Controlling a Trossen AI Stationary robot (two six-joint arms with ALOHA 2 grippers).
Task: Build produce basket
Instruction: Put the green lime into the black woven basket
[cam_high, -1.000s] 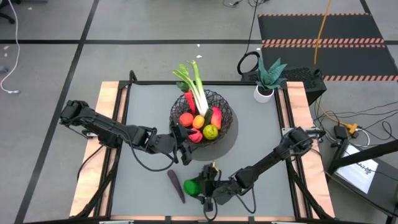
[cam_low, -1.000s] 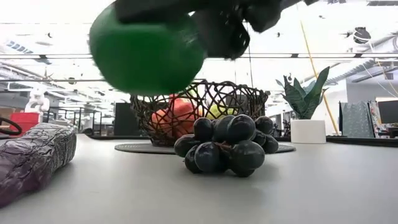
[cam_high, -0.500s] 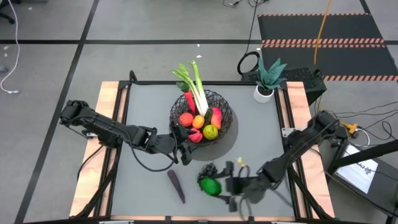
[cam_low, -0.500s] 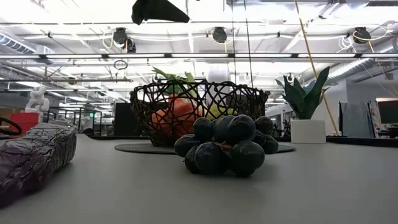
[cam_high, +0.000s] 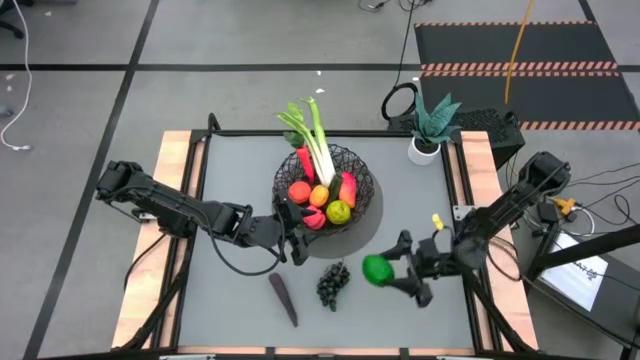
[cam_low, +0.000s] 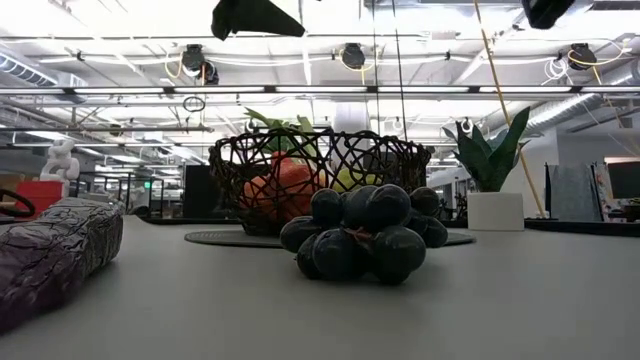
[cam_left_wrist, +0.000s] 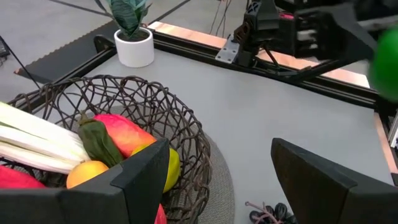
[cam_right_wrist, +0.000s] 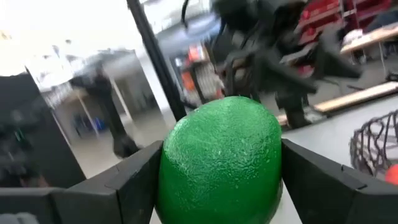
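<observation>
Step in hand: carrying one piece of produce to the basket; the green fruit (cam_high: 376, 269) is off the table, and this reads as the transfer stage, not yet the drop.
Right gripper (cam_high: 392, 272): over the table's right half, nearer the front edge than the back; its two fingers (cam_right_wrist: 138, 180) clamp the green fruit on both sides.
Left gripper (cam_high: 291, 238): waiting just beside the basket's front-left rim, jaws spread wide with nothing between them.
Basket (cam_high: 358, 168): black wire bowl on a dark round mat near the middle of the back edge; it already holds a leek (cam_high: 318, 143), red, orange and yellow-green pieces.
Produce left on the table: dark grapes (cam_high: 332, 283) and purple eggplant (cam_high: 283, 298), both near the front edge, left of the carried fruit.
Potted plant (cam_high: 428, 129): at the back right corner, no part of the load.
Next move, as judged: bring the fruit toward the back and to the left until it hangs over an open spot in the bowl, lower it, then part the fingers.
Caution: the leek leans out over the back rim and the left gripper sits close by, so an approach from the front-right side looks clearest.
</observation>
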